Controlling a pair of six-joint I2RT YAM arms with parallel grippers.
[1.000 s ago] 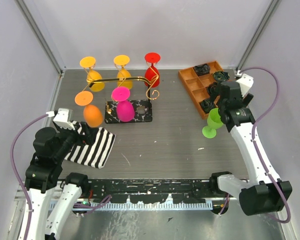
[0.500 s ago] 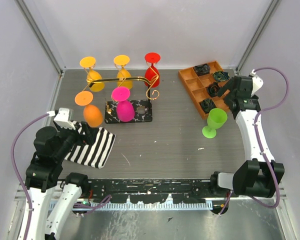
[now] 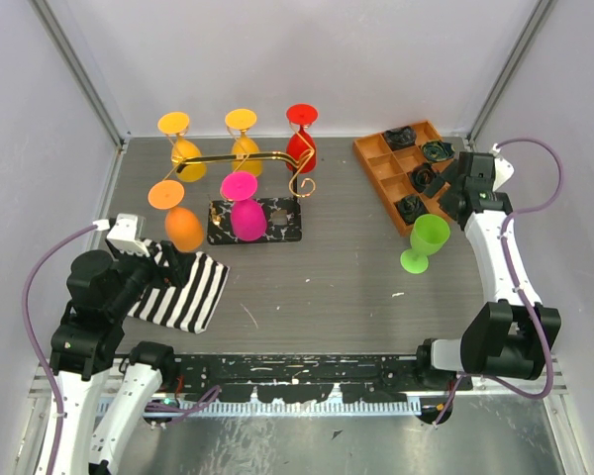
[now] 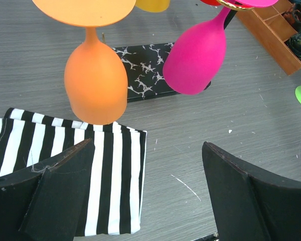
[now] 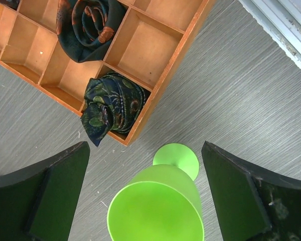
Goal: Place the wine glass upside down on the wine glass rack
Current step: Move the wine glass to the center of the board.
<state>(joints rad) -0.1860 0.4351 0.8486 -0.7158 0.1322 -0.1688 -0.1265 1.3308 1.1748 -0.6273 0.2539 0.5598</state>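
Top external view: green wine glass (image 3: 426,240) stands upright on the table (image 3: 327,287) near the orange tray (image 3: 376,183), well apart from the wine glass rack (image 3: 283,222), where five glasses hang. I judge that grasping, inverting and hanging are all left to do. Right gripper (image 5: 145,145) hovers behind the glass, jaws wide, holding nothing. Left gripper (image 4: 148,145) is likewise wide and empty, over the striped cloth (image 3: 188,287).

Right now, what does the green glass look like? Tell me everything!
The green wine glass is bright lime all over and matte like plastic. It has a round bowl, a short stem and a flat round foot. It stands upright and empty on the grey table, beside the near corner of the orange tray, not touching it. The right gripper hangs open behind it, touching nothing.
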